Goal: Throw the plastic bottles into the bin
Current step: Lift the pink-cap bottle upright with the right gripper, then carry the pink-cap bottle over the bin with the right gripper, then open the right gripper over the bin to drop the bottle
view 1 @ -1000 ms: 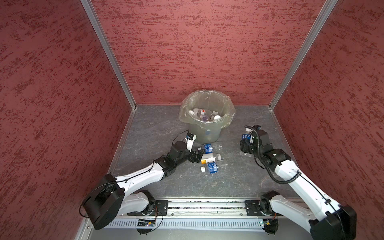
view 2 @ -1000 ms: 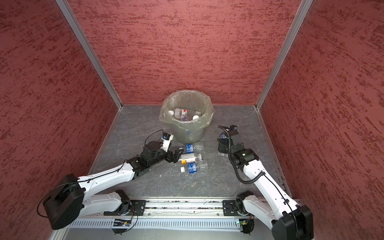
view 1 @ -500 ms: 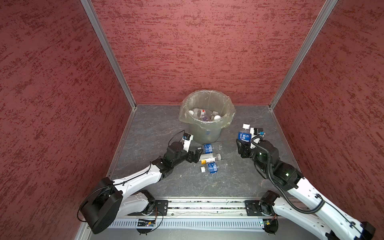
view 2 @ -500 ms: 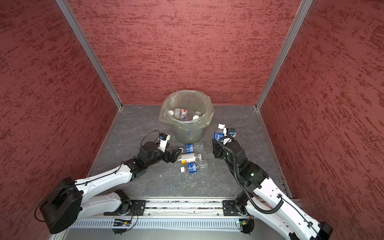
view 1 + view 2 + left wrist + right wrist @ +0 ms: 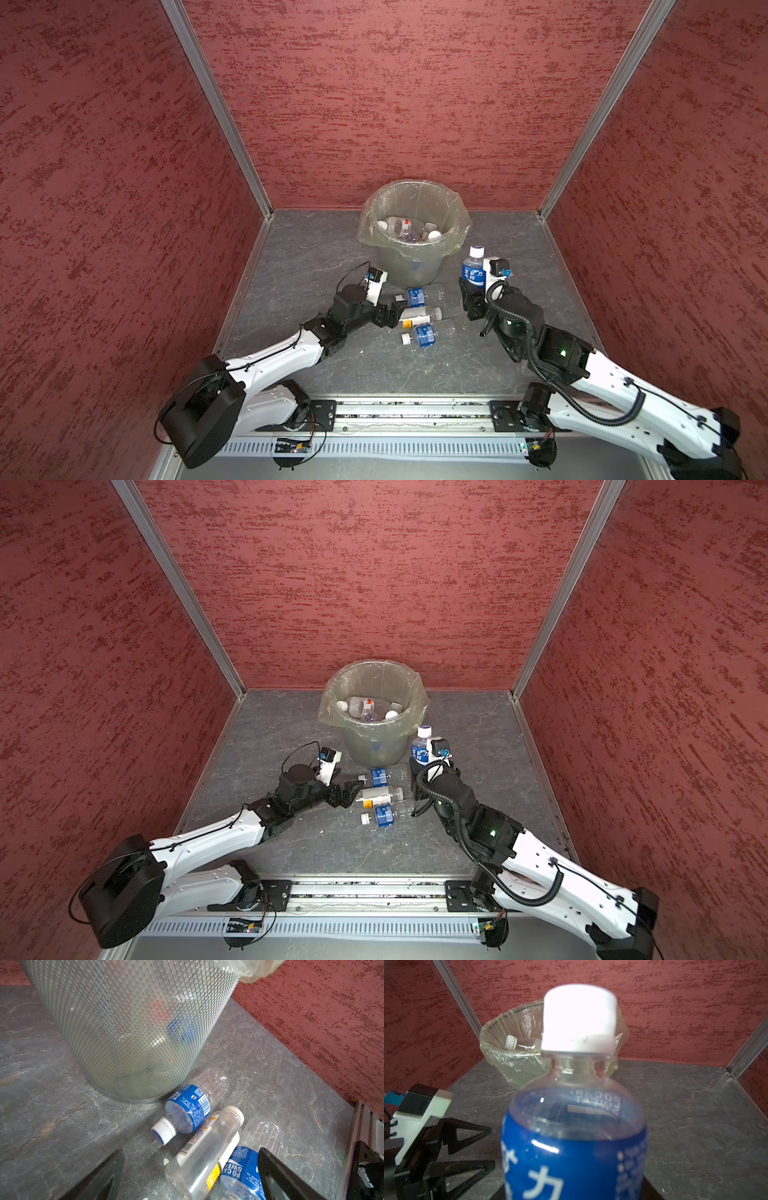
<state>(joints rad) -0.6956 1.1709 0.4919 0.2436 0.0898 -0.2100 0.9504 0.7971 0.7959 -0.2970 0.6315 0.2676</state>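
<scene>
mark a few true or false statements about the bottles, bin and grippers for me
1. The right gripper holds a blue-label bottle upright. True.
2. The left gripper is shut on a bottle. False: it is open and holds nothing.
3. By the bin, three bottles lie on the floor. True.
4. The bin is empty. False: several bottles lie inside it.
5. The held bottle's cap is red. False: it is white.

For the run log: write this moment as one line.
right gripper: shut on blue-label bottle, upright beside bin | left gripper: open, facing three lying bottles | status: four not yet binned
</scene>
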